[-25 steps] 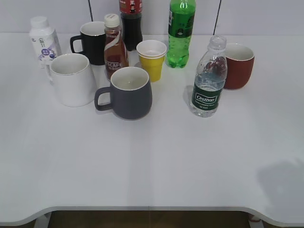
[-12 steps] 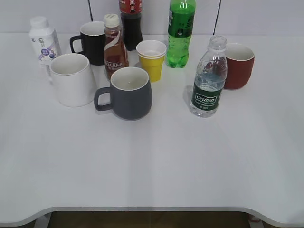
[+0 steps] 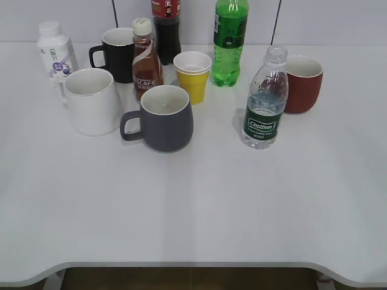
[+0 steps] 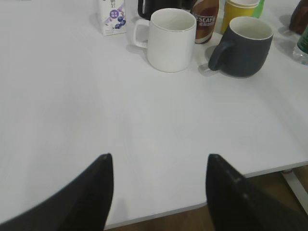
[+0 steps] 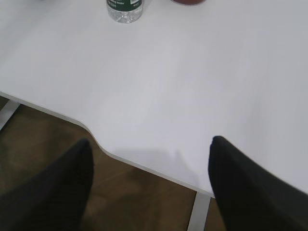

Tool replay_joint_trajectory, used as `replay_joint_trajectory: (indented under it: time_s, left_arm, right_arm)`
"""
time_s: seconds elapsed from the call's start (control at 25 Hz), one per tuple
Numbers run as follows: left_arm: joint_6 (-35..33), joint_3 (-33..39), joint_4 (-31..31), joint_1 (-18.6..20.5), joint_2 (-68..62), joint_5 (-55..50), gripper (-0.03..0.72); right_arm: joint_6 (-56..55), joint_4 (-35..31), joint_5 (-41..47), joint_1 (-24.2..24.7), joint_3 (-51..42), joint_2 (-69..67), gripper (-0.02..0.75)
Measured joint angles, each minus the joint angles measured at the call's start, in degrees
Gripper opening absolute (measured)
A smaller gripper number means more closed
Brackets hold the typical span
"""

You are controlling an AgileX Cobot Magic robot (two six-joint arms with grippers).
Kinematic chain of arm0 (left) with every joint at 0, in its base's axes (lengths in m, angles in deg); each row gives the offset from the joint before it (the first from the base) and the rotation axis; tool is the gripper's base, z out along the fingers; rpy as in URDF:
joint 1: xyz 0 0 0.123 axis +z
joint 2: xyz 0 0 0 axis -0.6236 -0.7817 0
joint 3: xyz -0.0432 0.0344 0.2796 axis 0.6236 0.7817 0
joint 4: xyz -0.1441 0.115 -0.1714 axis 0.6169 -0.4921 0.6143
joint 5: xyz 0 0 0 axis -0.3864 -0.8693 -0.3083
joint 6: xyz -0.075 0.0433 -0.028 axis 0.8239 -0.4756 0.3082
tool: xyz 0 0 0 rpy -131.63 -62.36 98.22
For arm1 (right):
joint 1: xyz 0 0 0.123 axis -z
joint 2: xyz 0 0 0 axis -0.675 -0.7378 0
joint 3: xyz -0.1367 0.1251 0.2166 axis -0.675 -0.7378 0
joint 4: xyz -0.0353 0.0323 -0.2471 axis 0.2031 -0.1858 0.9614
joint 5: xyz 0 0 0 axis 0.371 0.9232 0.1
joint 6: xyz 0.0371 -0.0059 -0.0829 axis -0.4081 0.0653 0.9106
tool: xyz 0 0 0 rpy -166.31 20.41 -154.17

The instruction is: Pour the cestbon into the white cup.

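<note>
The cestbon (image 3: 264,99), a clear uncapped bottle with a dark green label, stands upright at the right of the table; its base shows in the right wrist view (image 5: 124,9). The white cup (image 3: 92,100) stands at the left, also seen in the left wrist view (image 4: 170,39). My left gripper (image 4: 159,161) is open and empty over the table's front edge, well short of the cup. My right gripper (image 5: 149,144) is open and empty over the front edge, well short of the bottle. Neither gripper shows in the exterior view.
A dark grey mug (image 3: 163,118) stands beside the white cup. Behind are a Nescafe bottle (image 3: 146,59), a black mug (image 3: 118,54), a yellow paper cup (image 3: 193,75), a green soda bottle (image 3: 229,41), a red mug (image 3: 302,83) and a small white bottle (image 3: 55,49).
The shadow at the table's right front corner has gone. The objects have not moved.
</note>
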Motion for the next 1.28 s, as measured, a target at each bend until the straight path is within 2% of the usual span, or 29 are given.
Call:
replay_joint_trajectory:
  time_s: [0.12, 0.2, 0.44, 0.56, 0.88, 1.28]
  left_arm:
    - [0.0, 0.04, 0.0, 0.45, 0.0, 0.0, 0.457]
    - [0.0, 0.04, 0.0, 2.72, 0.0, 0.0, 0.45]
    - [0.0, 0.04, 0.09, 14.94, 0.0, 0.0, 0.414]
    - [0.0, 0.04, 0.09, 17.82, 0.0, 0.0, 0.41]
    - [0.0, 0.1, 0.23, 18.28, 0.0, 0.06, 0.382]
    - [0.0, 0.1, 0.28, 18.28, 0.0, 0.06, 0.275]
  right_arm:
    - [0.0, 0.0, -0.05, 0.52, 0.0, 0.0, 0.541]
    - [0.0, 0.0, -0.05, 2.88, 0.0, 0.12, 0.536]
    - [0.0, 0.0, -0.12, 10.89, 0.0, 3.39, 0.526]
    - [0.0, 0.0, -0.07, 12.61, 0.0, 6.44, 0.524]
    - [0.0, 0.0, -0.12, 13.0, 0.0, 6.79, 0.524]
    - [0.0, 0.0, -0.12, 13.0, 0.0, 6.79, 0.524]
